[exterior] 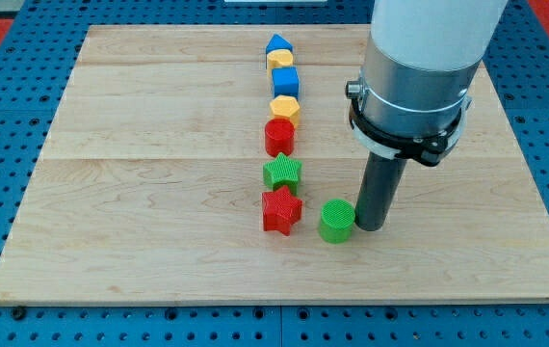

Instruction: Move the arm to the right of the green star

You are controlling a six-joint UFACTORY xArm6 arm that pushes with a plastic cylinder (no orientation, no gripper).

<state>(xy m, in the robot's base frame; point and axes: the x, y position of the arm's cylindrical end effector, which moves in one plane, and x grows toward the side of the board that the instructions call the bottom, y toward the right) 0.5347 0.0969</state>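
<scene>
The green star point(282, 173) lies in the middle of the wooden board, in a column of blocks. My tip point(371, 226) rests on the board to the right of the star and lower in the view, close against the right side of a green cylinder point(336, 221). The cylinder lies between my tip and the red star point(280, 210), which sits just below the green star.
Above the green star the column holds a red cylinder point(278, 137), a yellow hexagon point(285, 108), a blue cube point(285, 81), a yellow block point(279, 60) and a blue triangle block point(276, 43). The wooden board point(140, 193) lies on a blue pegboard table.
</scene>
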